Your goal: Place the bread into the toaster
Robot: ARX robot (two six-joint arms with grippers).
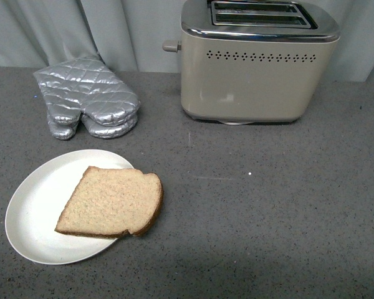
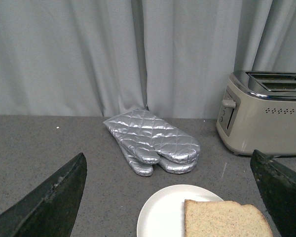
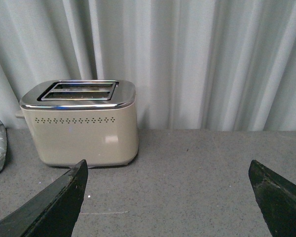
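The bread (image 1: 112, 202), a light brown slice with a darker crust, lies flat on a round white plate (image 1: 34, 215) at the front left of the grey counter, overhanging the plate's right rim. It also shows in the left wrist view (image 2: 224, 219). The cream-beige toaster (image 1: 255, 75) with a chrome top, two slots and a side lever knob (image 1: 170, 45) stands at the back; it also shows in the left wrist view (image 2: 269, 118) and the right wrist view (image 3: 81, 126). My left gripper (image 2: 172, 195) is open, back from the plate. My right gripper (image 3: 170, 195) is open over bare counter, off the toaster's end. Neither arm shows in the front view.
A silver quilted oven mitt (image 1: 87, 99) lies at the back left, between plate and curtain; it also shows in the left wrist view (image 2: 153, 140). A grey curtain (image 1: 112, 25) closes off the back.
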